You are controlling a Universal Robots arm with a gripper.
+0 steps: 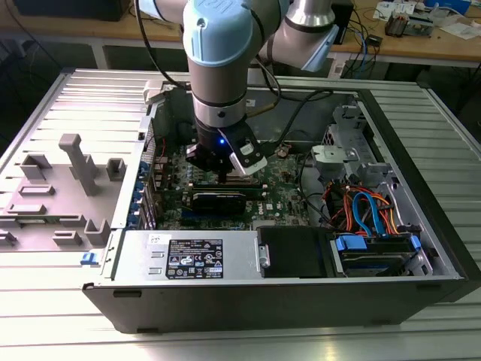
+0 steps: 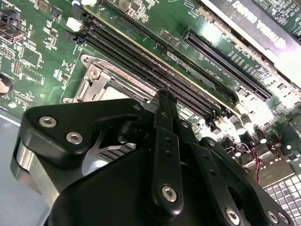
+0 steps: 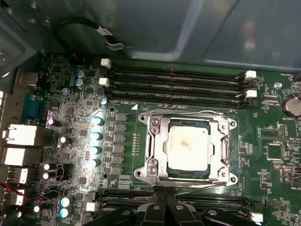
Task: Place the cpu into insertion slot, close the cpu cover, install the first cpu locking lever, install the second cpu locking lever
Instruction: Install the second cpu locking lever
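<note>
First wrist view: cpu (image 3: 188,149) sat in insertion slot (image 3: 225,175), cpu cover (image 3: 160,147) down.
Gripper (image 3: 164,201): fingers together, empty, just beside the slot.

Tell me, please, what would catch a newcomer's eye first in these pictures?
Probably the light-blue robot arm reaching down into the open computer case in the exterior view. Next, in the first wrist view, the cpu lying in the insertion slot with the silvery cpu cover closed around it, and the gripper beside the socket.

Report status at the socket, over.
Gripper low at the insertion slot's edge, fingers together. Cpu seated, cpu cover down over it. Memory slots alongside, nothing on the chip.
</note>
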